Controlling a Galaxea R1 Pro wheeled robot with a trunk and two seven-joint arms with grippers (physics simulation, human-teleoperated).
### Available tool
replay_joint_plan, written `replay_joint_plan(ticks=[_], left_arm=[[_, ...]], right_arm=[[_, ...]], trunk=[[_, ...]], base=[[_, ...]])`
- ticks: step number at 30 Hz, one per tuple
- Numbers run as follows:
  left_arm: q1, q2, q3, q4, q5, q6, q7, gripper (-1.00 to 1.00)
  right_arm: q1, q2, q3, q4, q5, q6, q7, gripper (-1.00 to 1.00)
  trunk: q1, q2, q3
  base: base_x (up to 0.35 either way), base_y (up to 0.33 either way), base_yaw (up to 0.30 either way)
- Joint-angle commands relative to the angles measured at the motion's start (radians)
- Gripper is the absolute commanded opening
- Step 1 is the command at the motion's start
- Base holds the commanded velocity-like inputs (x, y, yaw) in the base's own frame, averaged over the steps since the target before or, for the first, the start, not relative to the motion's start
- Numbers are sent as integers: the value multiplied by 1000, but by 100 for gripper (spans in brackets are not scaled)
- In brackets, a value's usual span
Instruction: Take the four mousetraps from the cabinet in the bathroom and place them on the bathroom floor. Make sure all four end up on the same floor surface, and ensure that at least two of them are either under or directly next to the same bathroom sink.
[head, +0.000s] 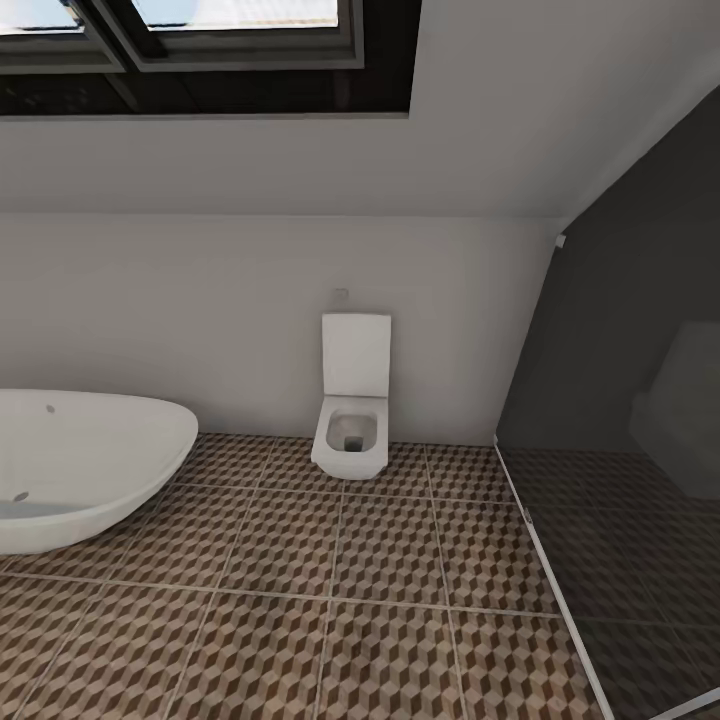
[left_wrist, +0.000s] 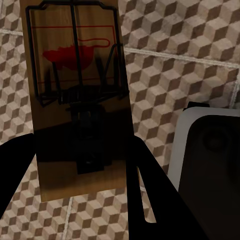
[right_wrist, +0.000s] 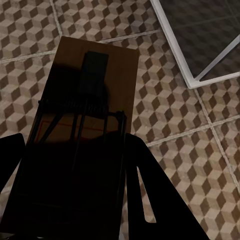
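Note:
In the left wrist view a tan mousetrap (left_wrist: 75, 95) with a dark wire frame and a red spot is held between my left gripper's (left_wrist: 75, 170) dark fingers, above the cube-patterned bathroom floor (left_wrist: 165, 70). In the right wrist view a second mousetrap (right_wrist: 80, 130) sits between my right gripper's (right_wrist: 70, 190) fingers, also over the tiles (right_wrist: 170, 115). Both grippers are shut on their traps. The head view looks across the bathroom floor (head: 330, 590). The cabinet and the sink are out of view.
A white oval bathtub (head: 80, 465) stands at the left, a square white toilet (head: 352, 400) against the far wall. A dark glass panel (head: 630, 470) with a white frame closes the right side. A white-edged dark object (left_wrist: 210, 150) lies below my left gripper.

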Motion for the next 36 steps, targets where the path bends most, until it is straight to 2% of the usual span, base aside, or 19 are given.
replay_joint_plan(ticks=[1, 36], left_arm=[[-1, -1, -7, 3, -2, -3, 6, -100], [-1, -1, -7, 3, -2, -3, 6, -100]], right_arm=[[-1, 0, 9, 0, -2, -1, -9, -100], [-1, 0, 9, -1, -2, -1, -9, -100]], trunk=[[1, -2, -2], [1, -2, -2]], base=[[0, 0, 0], [0, 0, 0]])
